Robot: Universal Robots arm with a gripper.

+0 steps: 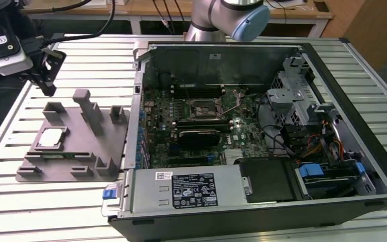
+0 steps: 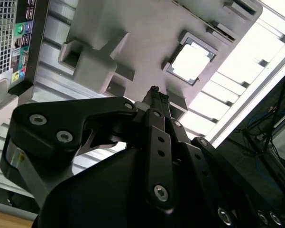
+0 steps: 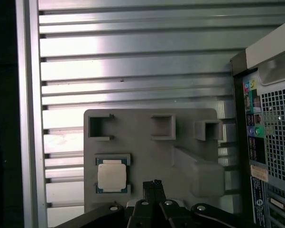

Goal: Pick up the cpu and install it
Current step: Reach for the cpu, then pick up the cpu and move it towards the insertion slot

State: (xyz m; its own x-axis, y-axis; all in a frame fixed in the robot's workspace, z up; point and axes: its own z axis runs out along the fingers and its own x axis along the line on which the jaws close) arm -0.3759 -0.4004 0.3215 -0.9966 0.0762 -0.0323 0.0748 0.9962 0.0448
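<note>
The cpu (image 1: 51,137), a small silver square with a pale rim, lies flat in a recess of the grey fixture (image 1: 86,154) on the exterior view's left. It shows in both wrist views (image 2: 189,63) (image 3: 112,176). My gripper (image 1: 46,86) hangs above the fixture's far end, apart from the cpu. Its fingertips are pressed together (image 2: 155,91) (image 3: 154,183) and it is shut on nothing. The black socket frame (image 1: 205,107) sits on the motherboard inside the open computer case (image 1: 328,65).
Upright grey blocks (image 1: 89,111) rise from the fixture beside the cpu. The case wall (image 1: 134,126) stands just to the fixture's right. The slatted metal table (image 1: 79,60) ends at an edge on the left. Cables and a drive cage (image 1: 294,96) crowd the case's right side.
</note>
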